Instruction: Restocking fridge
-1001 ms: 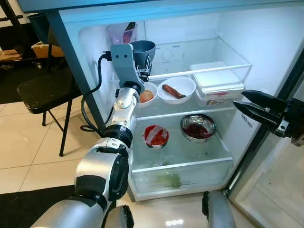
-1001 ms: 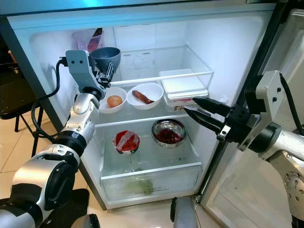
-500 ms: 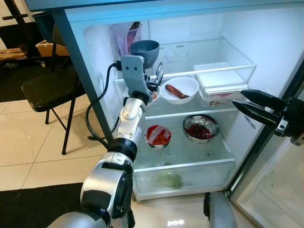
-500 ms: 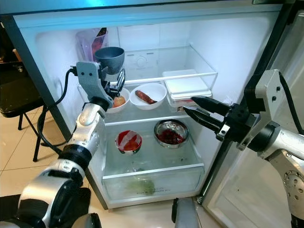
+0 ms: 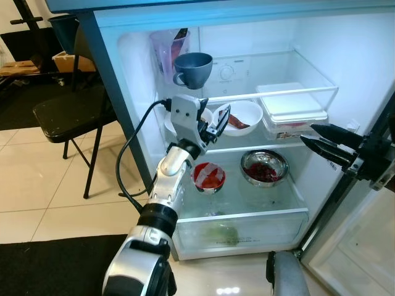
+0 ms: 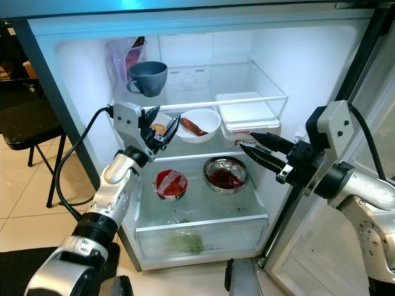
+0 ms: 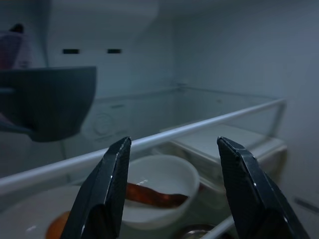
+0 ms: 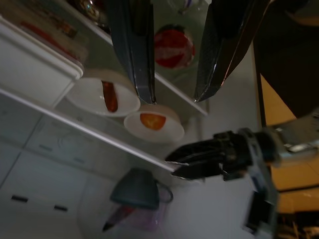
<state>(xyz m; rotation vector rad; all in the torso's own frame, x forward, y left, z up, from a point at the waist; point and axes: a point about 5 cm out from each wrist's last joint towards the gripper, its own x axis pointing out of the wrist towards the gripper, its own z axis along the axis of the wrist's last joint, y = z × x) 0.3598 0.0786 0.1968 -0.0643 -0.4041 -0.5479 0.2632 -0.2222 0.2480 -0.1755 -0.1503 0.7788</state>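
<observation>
The mug stands on the fridge's top shelf, seemingly stocked, while the left gripper hangs empty and spread just below it and the right gripper waits open, empty.

A black chair stands on the pale tiled floor — well to the left of the fridge. A dark mat covers the floor's near-left corner — beside the tiles.
</observation>
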